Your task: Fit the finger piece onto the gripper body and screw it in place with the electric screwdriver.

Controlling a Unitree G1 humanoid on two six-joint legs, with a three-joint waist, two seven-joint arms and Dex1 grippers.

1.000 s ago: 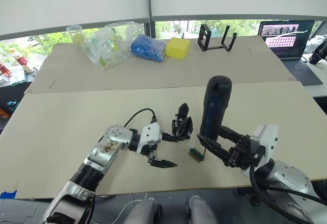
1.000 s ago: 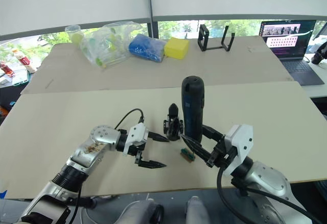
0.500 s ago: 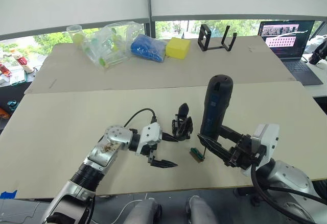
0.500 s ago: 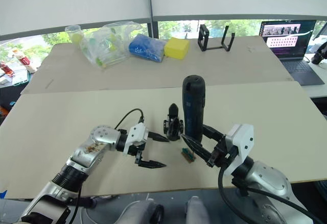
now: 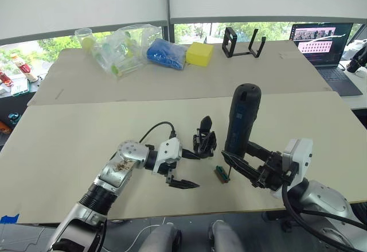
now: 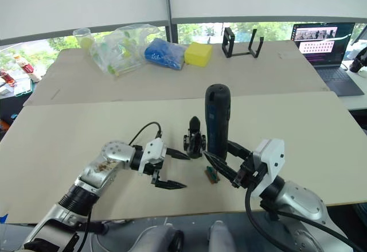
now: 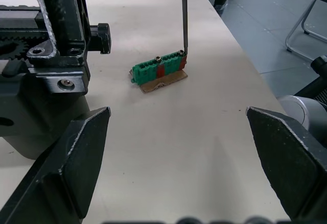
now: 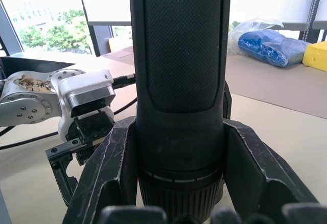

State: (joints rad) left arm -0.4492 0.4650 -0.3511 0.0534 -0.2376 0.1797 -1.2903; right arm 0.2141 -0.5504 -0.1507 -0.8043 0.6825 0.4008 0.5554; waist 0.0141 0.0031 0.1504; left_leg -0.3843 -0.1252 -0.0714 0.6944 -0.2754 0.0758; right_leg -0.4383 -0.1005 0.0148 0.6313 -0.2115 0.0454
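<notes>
Desk: a wide pale beige desk [image 5: 69,131] carries every item, with a second board butted behind it.
Clutter: a clear plastic bag [image 5: 123,48], a blue bundle [image 5: 166,53], a yellow foam block [image 5: 199,53] and a black open frame stand [image 5: 242,42] line the far edge; an open laptop [image 5: 322,46] sits at far right.
Screwdriver: the long thick black electric screwdriver [image 5: 242,120] stands upright, pinched between the right gripper [image 5: 248,159] jaws, its thin metal bit resting on a small teal-green block [image 7: 159,71].
Left gripper: the left gripper [image 5: 186,169] hovers low with jaws spread wide, holding nothing.
Gripper body: the small black blocky gripper body [image 5: 204,140] stands at desk centre, just beside the left gripper's upper finger.
</notes>
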